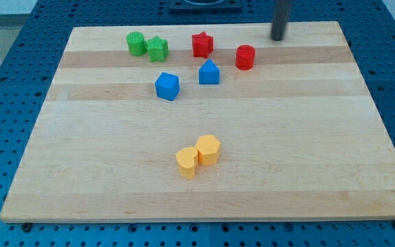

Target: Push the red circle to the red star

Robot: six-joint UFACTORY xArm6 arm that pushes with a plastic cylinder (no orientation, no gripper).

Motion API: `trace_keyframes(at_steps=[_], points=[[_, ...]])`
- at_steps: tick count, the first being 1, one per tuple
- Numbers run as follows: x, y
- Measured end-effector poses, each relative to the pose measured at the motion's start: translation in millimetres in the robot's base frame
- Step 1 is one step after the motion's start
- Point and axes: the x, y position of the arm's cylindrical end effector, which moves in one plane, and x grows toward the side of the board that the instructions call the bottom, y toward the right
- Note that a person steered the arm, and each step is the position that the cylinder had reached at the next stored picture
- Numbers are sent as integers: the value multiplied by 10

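Observation:
The red circle (245, 57) stands near the top of the wooden board (307, 151), right of centre. The red star (201, 44) stands to its left and slightly higher, about a block's width of gap between them. My tip (278, 38) is at the board's top edge, up and to the right of the red circle, not touching it.
A blue pentagon-like block (209, 72) sits just below the gap between star and circle. A blue cube (166, 86) lies further left. Two green blocks (147, 46) touch at the top left. Two yellow blocks (199, 156) touch at lower centre.

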Motion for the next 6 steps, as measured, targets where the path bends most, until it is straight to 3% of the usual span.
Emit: trace_keyframes(at_steps=[2,4,5,6], points=[[708,-418],[1097,-19],[736,-196],[689,-688]])
